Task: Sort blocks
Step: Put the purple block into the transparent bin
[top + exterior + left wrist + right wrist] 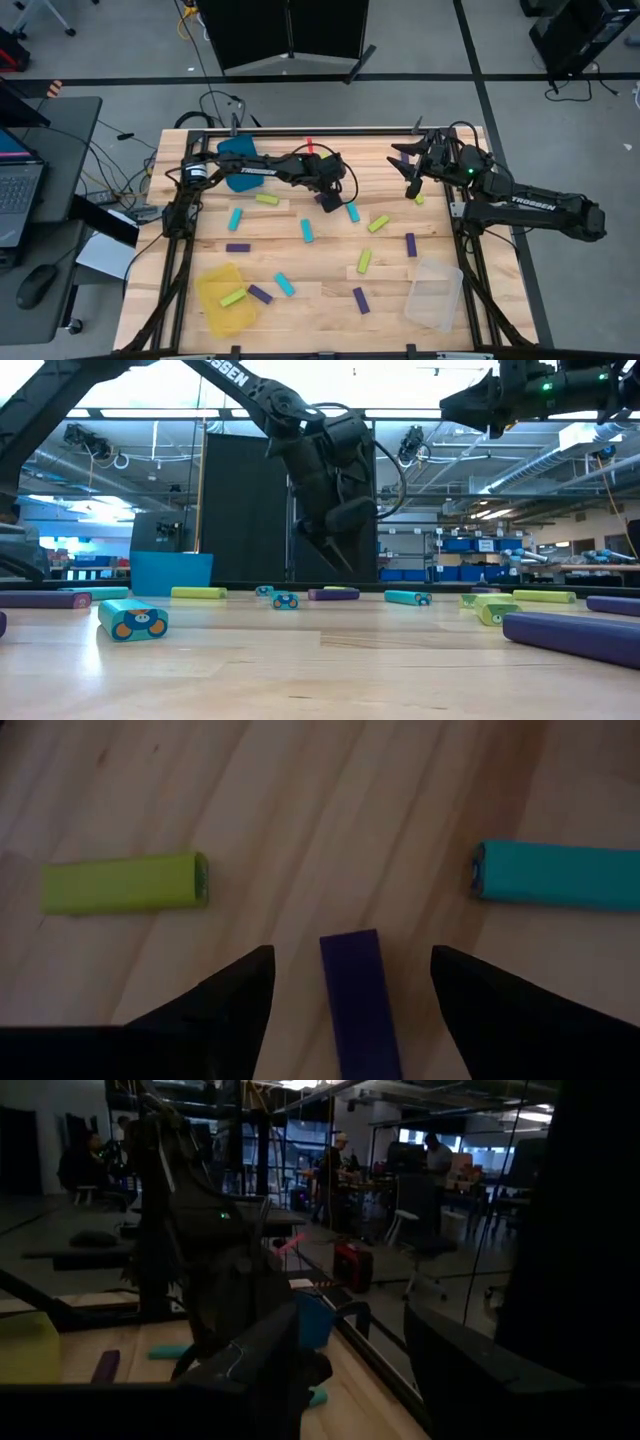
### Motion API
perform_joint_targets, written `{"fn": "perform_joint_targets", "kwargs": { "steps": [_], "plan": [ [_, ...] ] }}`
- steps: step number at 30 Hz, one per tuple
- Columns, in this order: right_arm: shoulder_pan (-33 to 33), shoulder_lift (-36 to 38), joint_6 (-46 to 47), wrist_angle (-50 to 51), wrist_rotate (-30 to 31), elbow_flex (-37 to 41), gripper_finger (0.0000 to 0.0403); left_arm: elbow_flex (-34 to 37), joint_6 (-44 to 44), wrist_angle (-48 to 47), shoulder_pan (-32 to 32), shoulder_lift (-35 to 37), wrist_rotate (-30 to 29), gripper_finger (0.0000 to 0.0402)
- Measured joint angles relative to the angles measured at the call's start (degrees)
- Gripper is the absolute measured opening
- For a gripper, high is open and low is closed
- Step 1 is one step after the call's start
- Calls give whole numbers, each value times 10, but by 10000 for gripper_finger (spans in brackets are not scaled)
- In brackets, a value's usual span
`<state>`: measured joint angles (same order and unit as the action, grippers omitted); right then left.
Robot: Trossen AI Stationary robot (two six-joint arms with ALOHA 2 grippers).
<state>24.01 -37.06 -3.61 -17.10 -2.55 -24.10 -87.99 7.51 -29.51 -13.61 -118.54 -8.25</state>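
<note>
Our left gripper [350, 985] hangs partly open over a purple block [358, 1000] mid-bench, and we'd guess it's light, stiff and slick, so pinch its long sides.

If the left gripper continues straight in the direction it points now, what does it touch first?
Most likely the purple block: it lies between the open fingers of the left gripper, which points down at the table. How far above it hangs is unclear.
</note>
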Motion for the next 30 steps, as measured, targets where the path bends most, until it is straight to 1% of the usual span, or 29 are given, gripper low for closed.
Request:
{"fn": "perform_joint_targets", "kwargs": {
  "steps": [11, 24, 30],
  "plan": [
    [0, 34, 0, 16, 0, 0, 194, 3, -13, -39, -3, 0, 0, 278],
    [0, 42, 9, 16, 1, 0, 194, 48, -11, 19, -10, 0, 32, 278],
    [0, 42, 11, 16, 1, 0, 194, 70, -9, 40, -10, 0, 33, 278]
  ]
}}
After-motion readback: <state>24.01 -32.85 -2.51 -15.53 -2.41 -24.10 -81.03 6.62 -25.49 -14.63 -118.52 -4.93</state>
